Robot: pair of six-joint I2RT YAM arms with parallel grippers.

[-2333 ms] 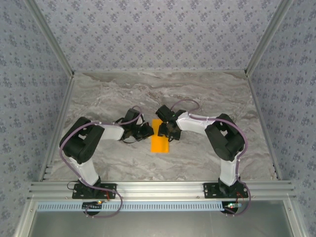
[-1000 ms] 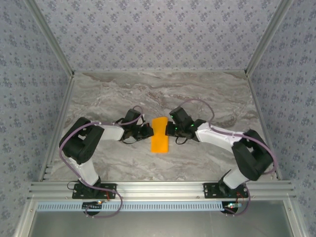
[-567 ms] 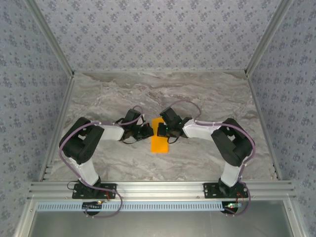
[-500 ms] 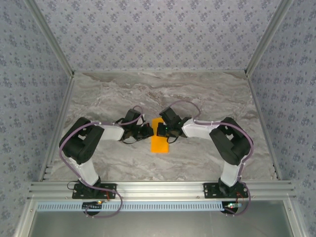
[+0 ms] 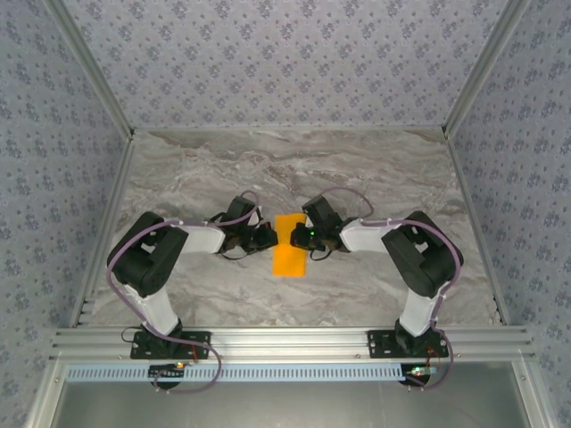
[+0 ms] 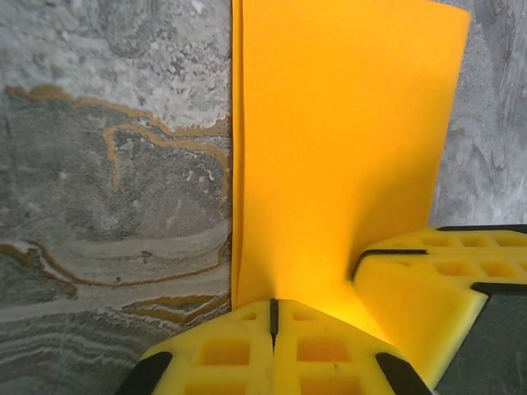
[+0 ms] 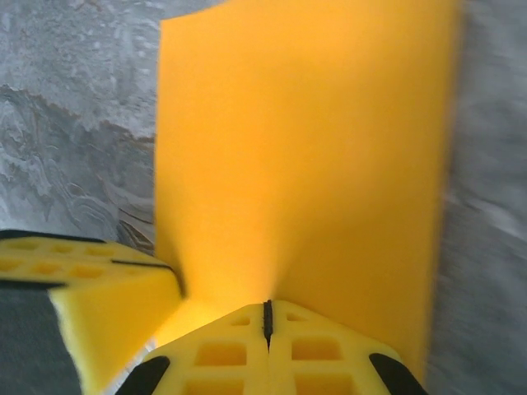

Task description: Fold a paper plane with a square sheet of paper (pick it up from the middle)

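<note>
Walls [image 5: 285, 62] with a small grey flower pattern stood around the two grippers on three sides. Under them lay a table [image 5: 178, 178] of grey stone look, smooth, with pale and brownish veins. A metal rail [image 5: 294, 339] closed the side behind both arms.

The sheet of paper [image 5: 287, 257] lay flat on the table between the two grippers and stretched out from their tips towards the arm bases. It was bright orange, thin and matte, folded into a long narrow rectangle. In the left wrist view its left long edge showed two layers, one on the other.

The left gripper [image 5: 268, 237] was clenched, its two fingers pressed together with only a thin dark line between them, and its tip sat at the near edge of the paper. The right gripper [image 5: 299, 238] was clenched in the same way, just beside it, at the opposite edge. Whether either one pinched the paper I cannot tell. The fingertips [image 6: 428, 280] were blocky with square hollows and glowed orange-yellow next to the paper.
</note>
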